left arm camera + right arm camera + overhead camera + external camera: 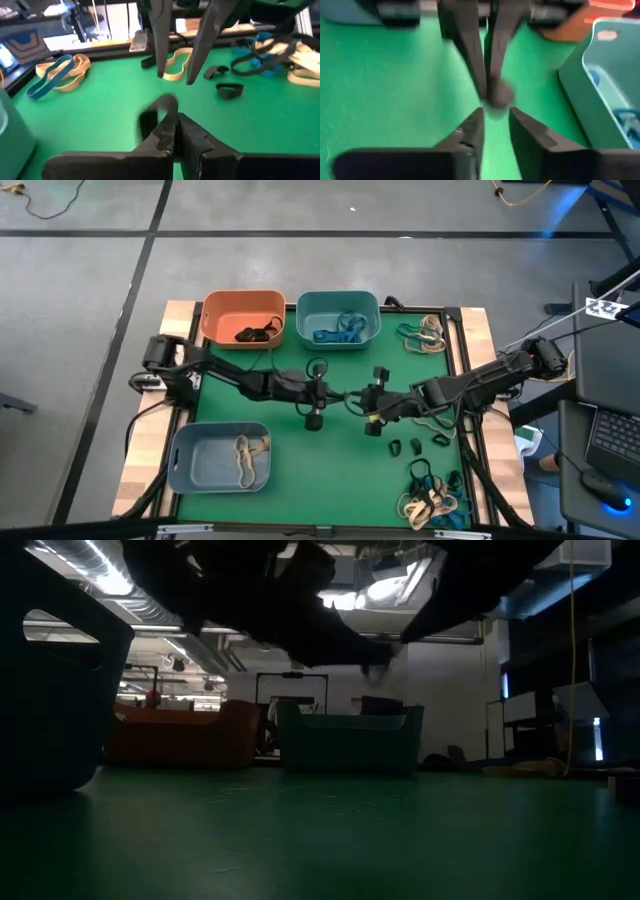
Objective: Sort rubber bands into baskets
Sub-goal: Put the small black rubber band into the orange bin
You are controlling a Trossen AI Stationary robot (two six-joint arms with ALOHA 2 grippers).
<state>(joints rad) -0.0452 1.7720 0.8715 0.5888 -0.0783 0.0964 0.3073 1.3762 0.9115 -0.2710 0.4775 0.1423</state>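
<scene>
Both grippers meet above the middle of the green mat. My left gripper [335, 393] [490, 85] is shut on a small black rubber band [498, 95] [156, 114]. Facing it from the right, my right gripper [358, 398] [495, 116] stands open, its fingertips just short of the band. An orange basket [243, 318] with black bands and a teal basket [338, 318] with blue bands stand at the far edge. A grey-blue basket [220, 457] with tan bands stands near left. My left gripper pinches the black rubber band between its two fingertips [492, 75], coming from the table's left and slanting slightly down. The band shows as a blurred dark lump at the tips [499, 97], lifted clear of the mat. Which part of the loop is pinched I cannot tell.
Loose bands lie on the right side of the mat: a tan and teal heap at the far right [425, 335], a few black ones [415, 445] and a mixed heap near right [432, 495]. The mat's wooden border [480, 330] frames it.
</scene>
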